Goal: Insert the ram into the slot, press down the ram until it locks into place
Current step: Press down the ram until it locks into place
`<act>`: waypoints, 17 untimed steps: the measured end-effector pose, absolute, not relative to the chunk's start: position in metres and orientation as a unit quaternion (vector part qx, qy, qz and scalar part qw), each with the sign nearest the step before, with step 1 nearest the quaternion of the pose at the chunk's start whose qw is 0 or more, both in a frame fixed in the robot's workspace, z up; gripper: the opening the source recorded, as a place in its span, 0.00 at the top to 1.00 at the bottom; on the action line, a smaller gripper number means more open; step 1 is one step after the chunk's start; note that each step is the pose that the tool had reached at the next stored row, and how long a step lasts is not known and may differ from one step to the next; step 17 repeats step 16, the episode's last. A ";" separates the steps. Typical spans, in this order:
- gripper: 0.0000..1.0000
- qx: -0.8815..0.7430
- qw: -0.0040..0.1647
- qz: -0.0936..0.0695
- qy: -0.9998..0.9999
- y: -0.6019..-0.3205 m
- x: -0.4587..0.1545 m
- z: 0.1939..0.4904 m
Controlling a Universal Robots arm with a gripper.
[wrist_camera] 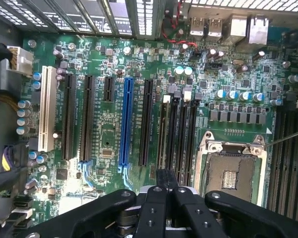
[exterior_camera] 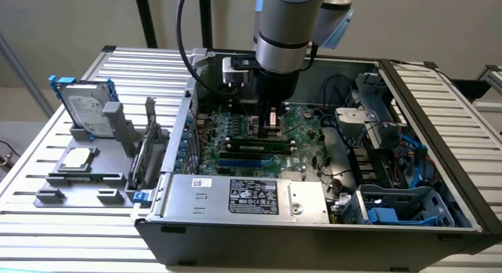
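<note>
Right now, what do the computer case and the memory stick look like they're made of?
Computer case: looks like sheet metal, dark painted outside, bare grey inside, with folded edges. Memory stick: apparently green circuit board carrying black chips, lying along a black slot, probably plastic.

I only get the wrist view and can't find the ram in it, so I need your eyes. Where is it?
Observer: In the exterior view the ram lies along a slot on the board, between the hand and the power supply.
Operator: Is the hand gripping it?
Observer: It doesn't look so. The hand points straight down, shut, with its tips just beyond the ram. I cannot tell whether they touch it.
Operator: Are there any spare parts outside the case?
Observer: Yes, a hard drive stands in a grey holder at the exterior view's left.
</note>
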State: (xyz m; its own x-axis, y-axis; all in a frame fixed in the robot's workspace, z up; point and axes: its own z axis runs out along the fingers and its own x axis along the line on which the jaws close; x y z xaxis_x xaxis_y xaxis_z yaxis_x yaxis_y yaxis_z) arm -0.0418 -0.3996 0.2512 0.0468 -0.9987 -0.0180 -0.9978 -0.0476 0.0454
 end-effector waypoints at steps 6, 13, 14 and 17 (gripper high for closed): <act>0.89 0.723 0.012 -0.024 -0.690 -0.400 -0.042 0.256; 0.89 0.723 0.012 -0.024 -0.690 -0.400 -0.042 0.256; 0.89 0.723 0.012 -0.024 -0.690 -0.400 -0.042 0.256; 0.89 0.723 0.012 -0.024 -0.690 -0.400 -0.042 0.256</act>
